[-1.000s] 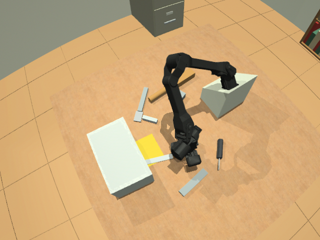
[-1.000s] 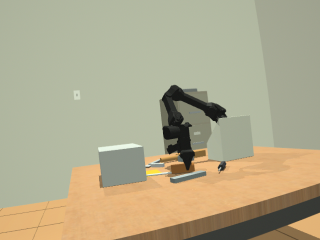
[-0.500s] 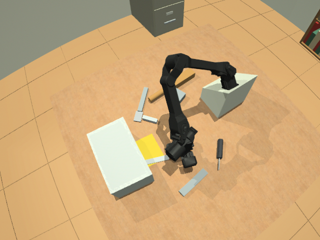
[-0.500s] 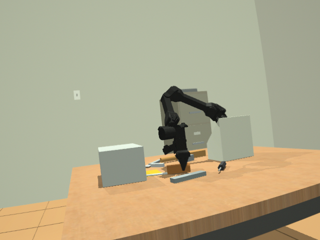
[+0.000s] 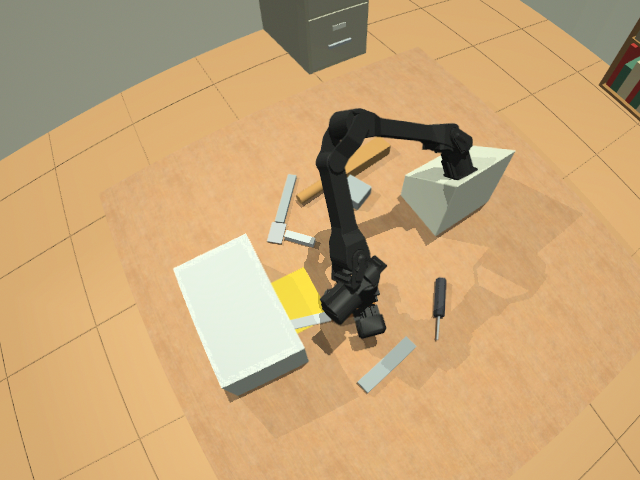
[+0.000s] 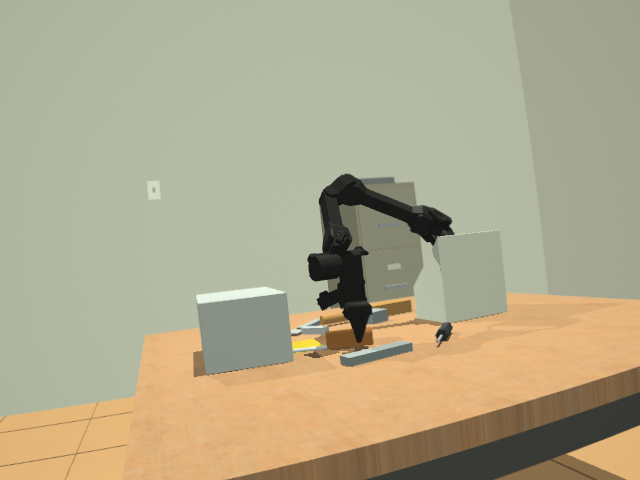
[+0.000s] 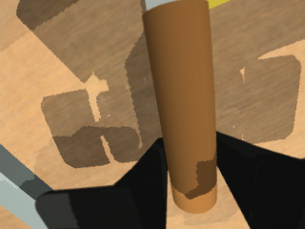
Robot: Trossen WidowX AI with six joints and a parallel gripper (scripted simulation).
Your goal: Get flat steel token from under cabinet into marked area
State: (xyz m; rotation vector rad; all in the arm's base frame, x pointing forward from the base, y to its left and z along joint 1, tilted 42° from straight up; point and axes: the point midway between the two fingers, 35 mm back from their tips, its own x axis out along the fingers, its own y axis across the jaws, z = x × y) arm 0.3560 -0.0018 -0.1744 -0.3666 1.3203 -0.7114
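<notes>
My gripper (image 6: 359, 338) (image 7: 186, 139) is shut on the brown round handle (image 6: 336, 339) (image 7: 183, 91) of a flat-bladed tool, low over the table. In the top view the arm hides the handle. The tool's pale grey blade (image 5: 311, 320) crosses the lower part of the yellow marked area (image 5: 294, 291) (image 6: 305, 343) (image 7: 219, 3) and passes out of sight at the white cabinet (image 5: 237, 310) (image 6: 245, 330); its far end is hidden. The steel token and the vent slots are not visible in any view.
A grey bar (image 5: 386, 364) (image 6: 376, 353) (image 7: 14, 197) lies near the gripper. A screwdriver (image 5: 439, 297) (image 6: 443, 331) lies right. Behind are a jointed grey piece (image 5: 276, 232), a wooden-handled piece (image 5: 310, 191) and a grey block (image 5: 358, 191). A tall pale box (image 5: 465, 201) (image 6: 470, 279) stands right.
</notes>
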